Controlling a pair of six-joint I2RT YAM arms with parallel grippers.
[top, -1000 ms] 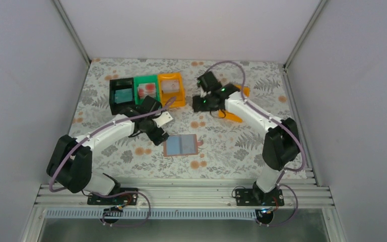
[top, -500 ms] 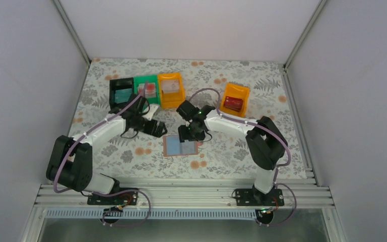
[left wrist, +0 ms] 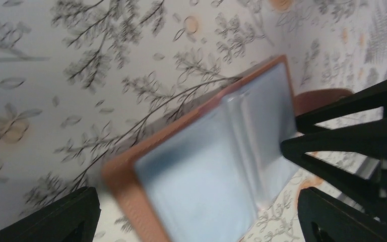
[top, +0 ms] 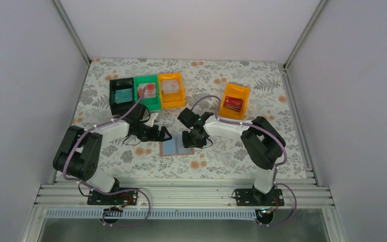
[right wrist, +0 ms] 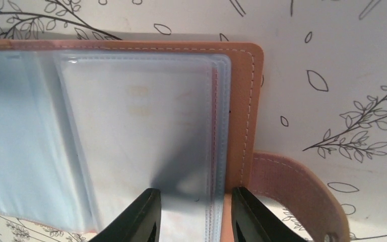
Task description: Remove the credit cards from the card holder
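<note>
The card holder [top: 177, 147] is lying open on the table [top: 232, 151] between both arms. The right hand [right wrist: 191, 214], narrowly parted, is straddling its right edge; the left hand [left wrist: 196, 217] is gaping wide beside it. Next, I reckon: pinching out the pale credit card [right wrist: 141, 101] showing inside.

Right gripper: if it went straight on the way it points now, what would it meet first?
The open card holder: the right gripper points down at its right-hand clear sleeves, open fingers either side of the sleeve edge. The remaining gap is unclear.
</note>
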